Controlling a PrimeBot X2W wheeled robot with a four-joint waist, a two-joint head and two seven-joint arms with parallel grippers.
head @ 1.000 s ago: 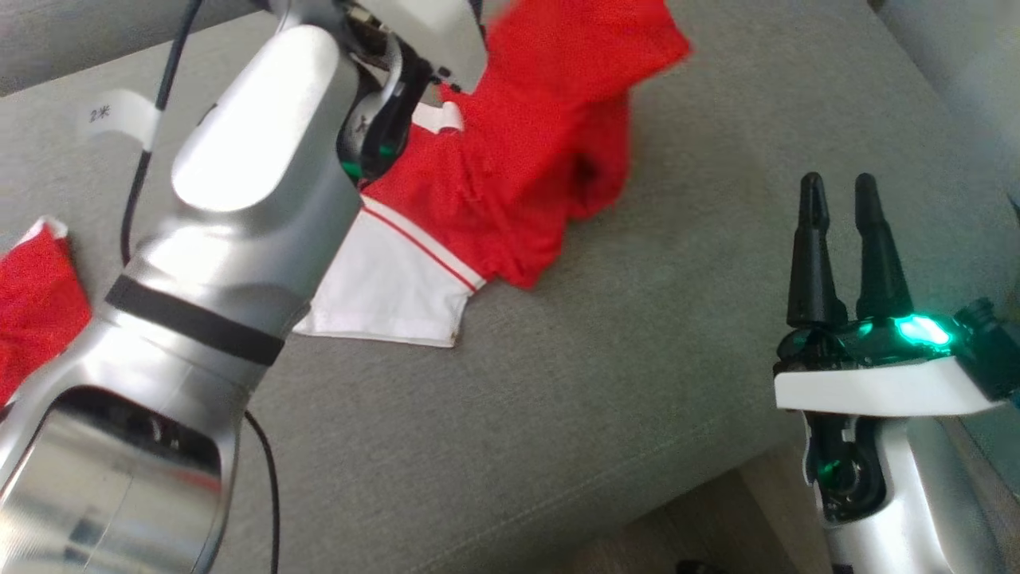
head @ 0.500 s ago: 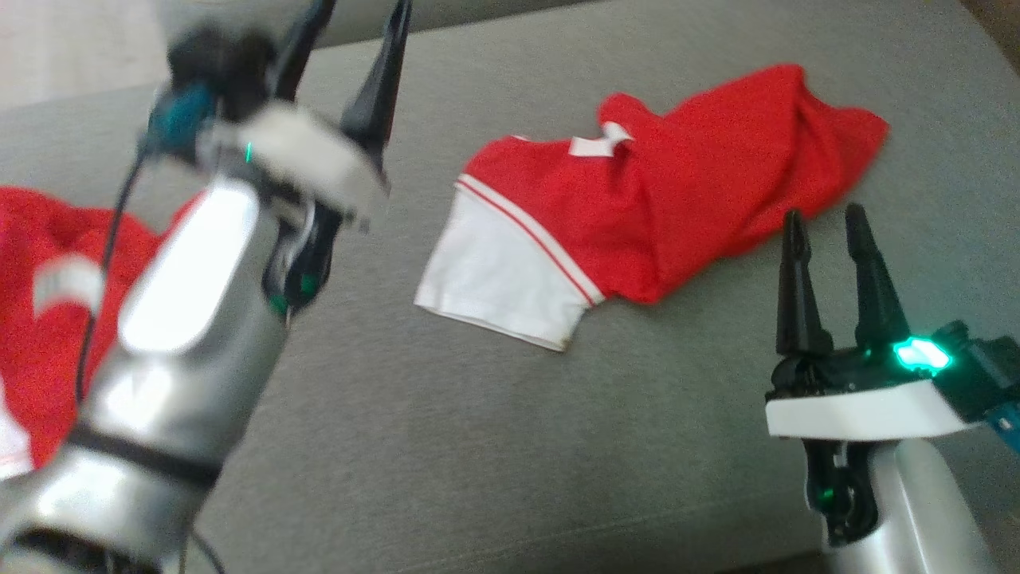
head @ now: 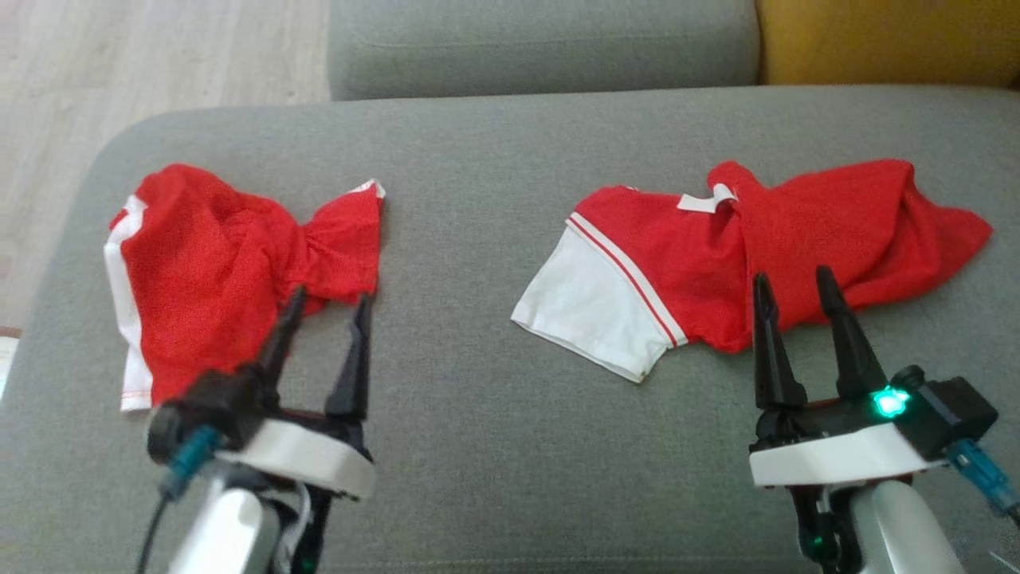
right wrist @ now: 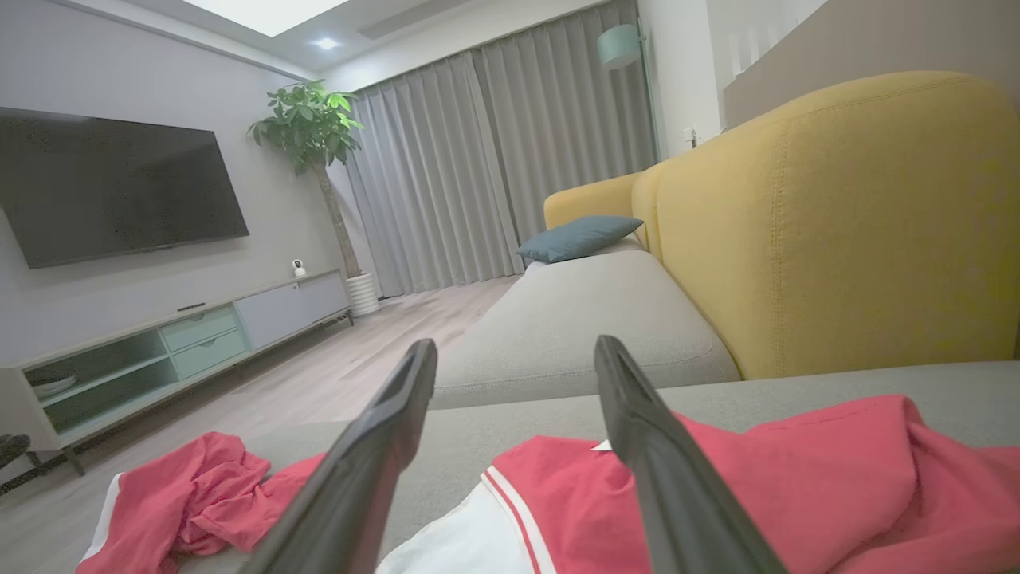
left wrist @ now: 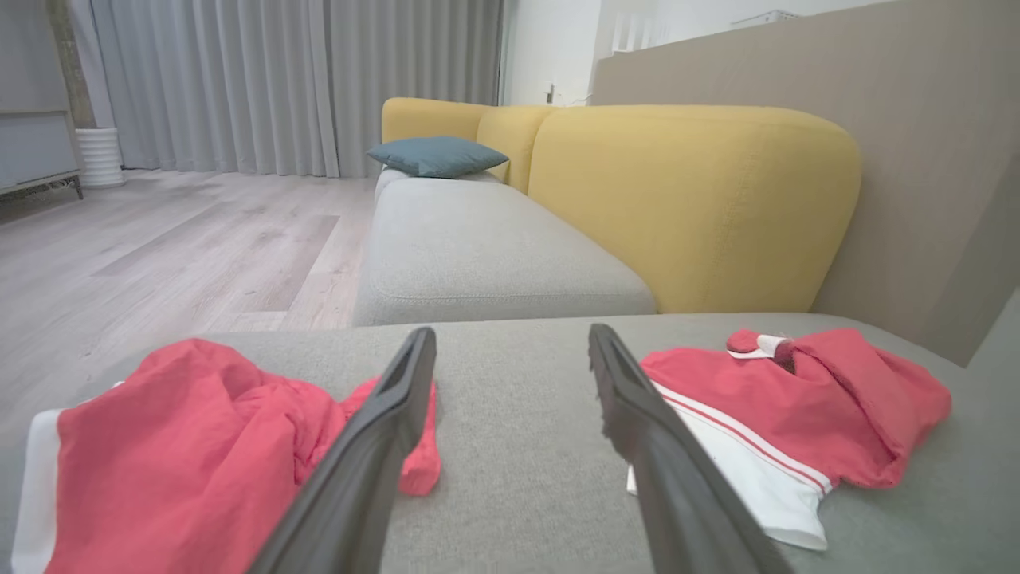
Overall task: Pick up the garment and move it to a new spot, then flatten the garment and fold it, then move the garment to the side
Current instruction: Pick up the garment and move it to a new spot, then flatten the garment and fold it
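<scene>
1. the grey seat cushion (head: 478,446) bears two red garments, which lie well apart with bare grey fabric between them.
2. the red shirt (head: 797,231), with a white sleeve and white striped trim, lies crumpled on the right half of the cushion, its sleeve pointing toward the cushion's middle.
3. the other red garment (head: 207,263), with a white edge band, lies bunched on the left half of the cushion, near its rounded end.
4. the left gripper (head: 331,295) hovers over the cushion's front left. its fingers are spread wide with nothing between them, the tips near the bunched garment's edge.
5. the right gripper (head: 793,276) hovers over the cushion's front right, spread just as wide and empty. its tips are over the shirt's near edge, and i cannot tell whether they touch it.
6. beyond the cushion's far edge sits a second grey cushion (left wrist: 486,255) with a blue pillow (left wrist: 437,155) lying on its far end.
7. a yellow backrest (left wrist: 693,199) rises behind the right rear of the first cushion.
</scene>
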